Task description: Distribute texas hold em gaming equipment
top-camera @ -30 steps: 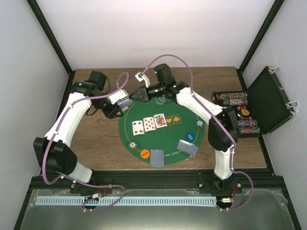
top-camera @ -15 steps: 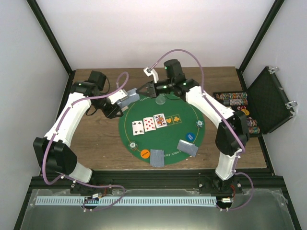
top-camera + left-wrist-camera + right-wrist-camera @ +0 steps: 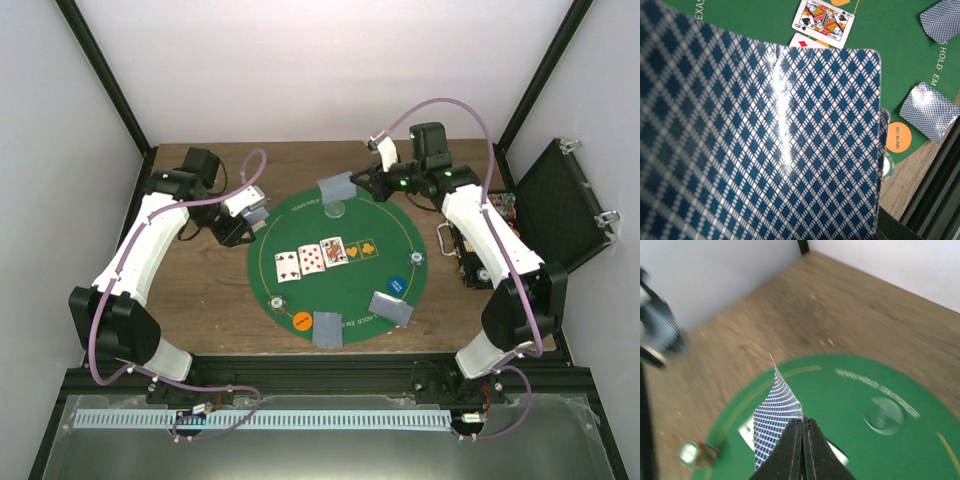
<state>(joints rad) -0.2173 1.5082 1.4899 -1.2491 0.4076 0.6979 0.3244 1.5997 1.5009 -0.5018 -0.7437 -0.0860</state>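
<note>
My left gripper point(image 3: 248, 213) hangs over the wood left of the green mat point(image 3: 385, 225), shut on a deck of cards point(image 3: 760, 145). The deck's blue-diamond back fills the left wrist view and hides the fingers. My right gripper point(image 3: 360, 181) is at the mat's far edge, shut on a single card point(image 3: 335, 187). That card point(image 3: 776, 405) curls out ahead of the pinched fingertips point(image 3: 803, 422), well above the mat. A clear disc point(image 3: 336, 210) lies close by. Three face-up cards point(image 3: 312, 257) lie in a row at the mat's centre.
Two face-down card pairs point(image 3: 327, 328) point(image 3: 392, 308) lie at the mat's near edge, with an orange disc point(image 3: 302, 321) and a blue disc point(image 3: 398, 285). Small chips point(image 3: 274, 301) point(image 3: 417, 259) sit on the mat. An open black case point(image 3: 565, 205) stands at the right.
My right gripper drew a card off the deck in the left gripper and carried it right, to the mat's far edge. The left arm stayed put.
</note>
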